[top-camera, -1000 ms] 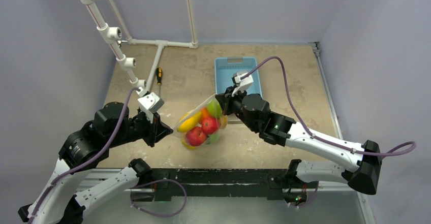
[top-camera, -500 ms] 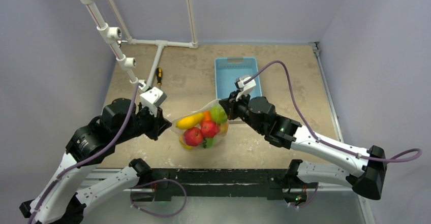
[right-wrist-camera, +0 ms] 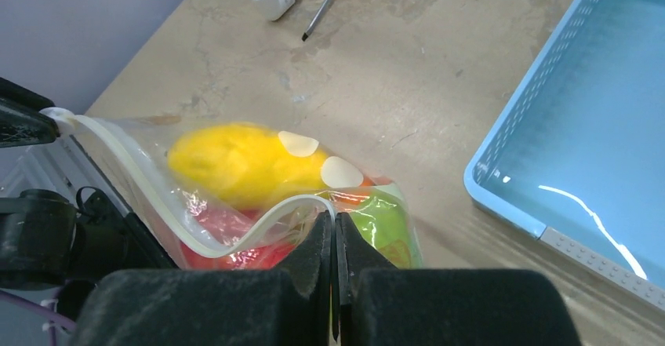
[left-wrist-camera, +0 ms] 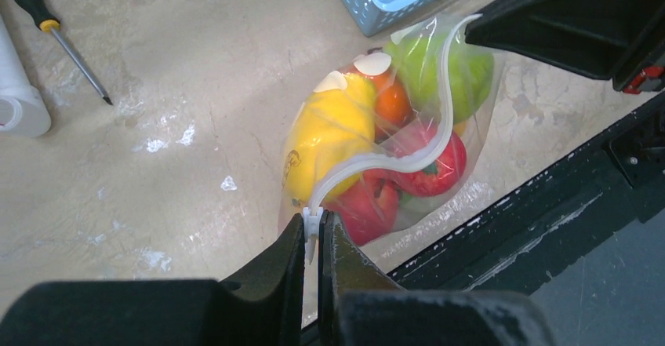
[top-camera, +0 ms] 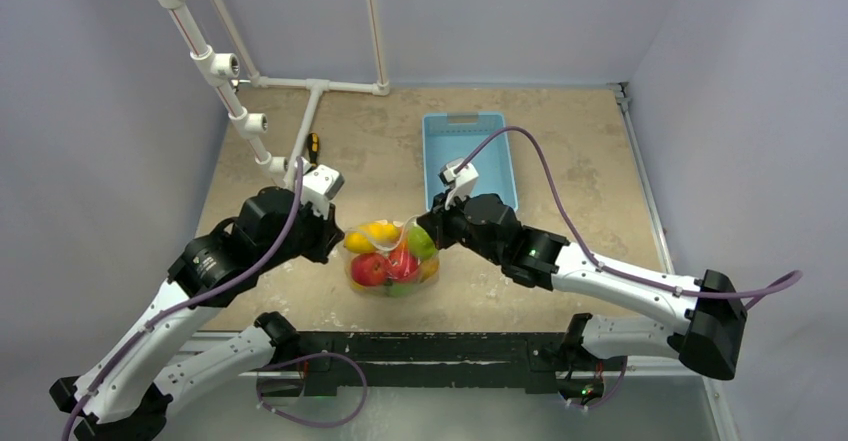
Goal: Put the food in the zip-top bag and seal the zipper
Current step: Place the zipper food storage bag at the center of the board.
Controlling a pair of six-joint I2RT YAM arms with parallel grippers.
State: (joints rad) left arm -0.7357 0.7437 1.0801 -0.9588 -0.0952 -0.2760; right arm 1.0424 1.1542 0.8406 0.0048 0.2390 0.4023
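**Ana:** Mottled beige desk (top-camera: 560, 161), pale lilac walls all round. What are the claws doing?

**Ben:** The left claw (left-wrist-camera: 314, 232) is pinched tight on one end of the thin whitish zipper strip (left-wrist-camera: 392, 158). Only the strip's small end tab shows between its black fingers. The right claw (right-wrist-camera: 333, 227) is squeezed together on the opposite end.

**Ana:** And the bag?

**Ben:** The clear, crinkly zip-top bag (top-camera: 395, 261) sits between the two claws with its mouth edge uppermost. Its belly sags below the strip. I can't tell whether the bottom rests on the desk or just clears it.

**Ana:** Which way does the strip run?

**Ben:** Its long axis runs from claw to claw, side to side across the desk. It isn't taut but bends in a loose S. I can't tell whether it is pressed closed along its length.

**Ana:** Where's the food?

**Ben:** The small glossy toy fruits (left-wrist-camera: 368, 134) are all inside the bag. A yellow one lies nearest the left claw and a green one is up against the right claw. There is orange between those two, and red ones lower down.

**Ana:** Anything else?

**Ben:** A light-blue slotted plastic basket (top-camera: 468, 117) lies just beyond the right claw. Beyond the left claw there's a black-and-yellow-handled screwdriver (top-camera: 312, 148) beside a white pipe frame (top-camera: 320, 86).
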